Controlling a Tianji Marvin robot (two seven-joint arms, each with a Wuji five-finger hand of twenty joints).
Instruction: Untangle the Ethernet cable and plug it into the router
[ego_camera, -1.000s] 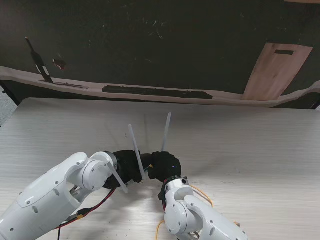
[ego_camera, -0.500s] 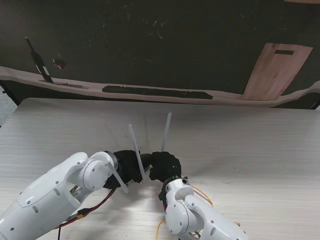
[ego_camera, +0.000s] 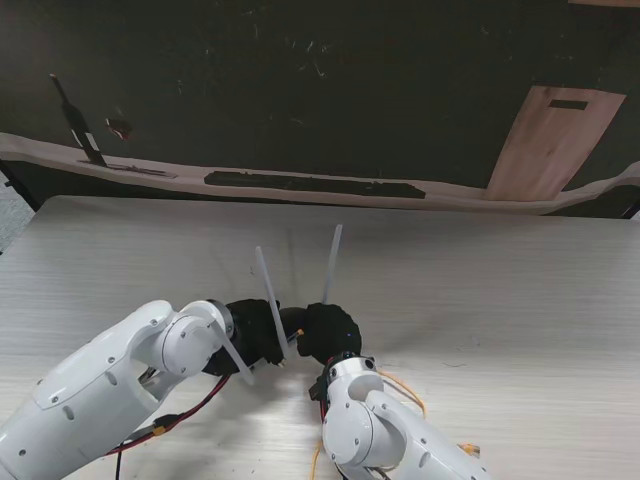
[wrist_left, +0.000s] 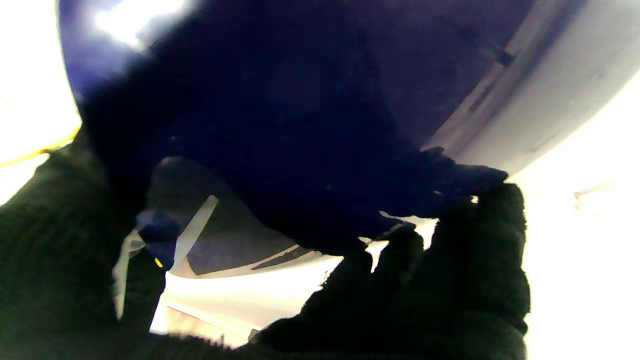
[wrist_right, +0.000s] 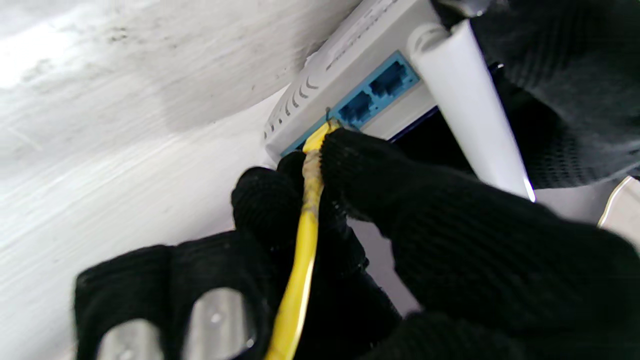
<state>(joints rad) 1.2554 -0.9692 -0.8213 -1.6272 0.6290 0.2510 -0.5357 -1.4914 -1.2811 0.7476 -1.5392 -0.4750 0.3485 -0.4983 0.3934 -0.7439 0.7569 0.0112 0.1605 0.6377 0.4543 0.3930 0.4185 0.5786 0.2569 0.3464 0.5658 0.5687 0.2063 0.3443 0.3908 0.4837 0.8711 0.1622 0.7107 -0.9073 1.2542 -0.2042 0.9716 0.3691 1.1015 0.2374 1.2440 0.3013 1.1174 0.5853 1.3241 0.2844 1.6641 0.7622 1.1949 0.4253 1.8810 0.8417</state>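
The yellow Ethernet cable (wrist_right: 305, 220) ran up between the black-gloved fingers (wrist_right: 400, 200) of the right hand (wrist_right: 320, 260), its plug end (wrist_right: 320, 134) touching the row of blue ports (wrist_right: 372, 95) on the back of the white router (wrist_right: 320, 90); whether the plug was fully seated could not be told, since the fingertips covered that spot. The right hand was closed on the cable, pinching it just behind the plug. From the stand camera the router itself was almost entirely hidden under the two gloves, near the table's middle and towards six o'clock (only its white antennas (ego_camera: 330, 262) stood clear, two pointing towards twelve o'clock). The left hand (ego_camera: 252, 345) sat at about nine o'clock of the right hand (ego_camera: 325, 335), the two touching or nearly so, with a third antenna (ego_camera: 235, 358) slanting down across the left wrist. Its own wrist camera showed dark gloved fingers (wrist_left: 450, 280) curled against a dark, blurred surface, so it was gripping the router, though the contact was hard to make out. Loose loops of the yellow cable (ego_camera: 405, 388) lay on the pale wooden table (ego_camera: 500, 300) at four o'clock of the hands, beside the right arm (ego_camera: 380, 440). A red and black lead (ego_camera: 195, 408) trailed under the left arm (ego_camera: 100, 390).
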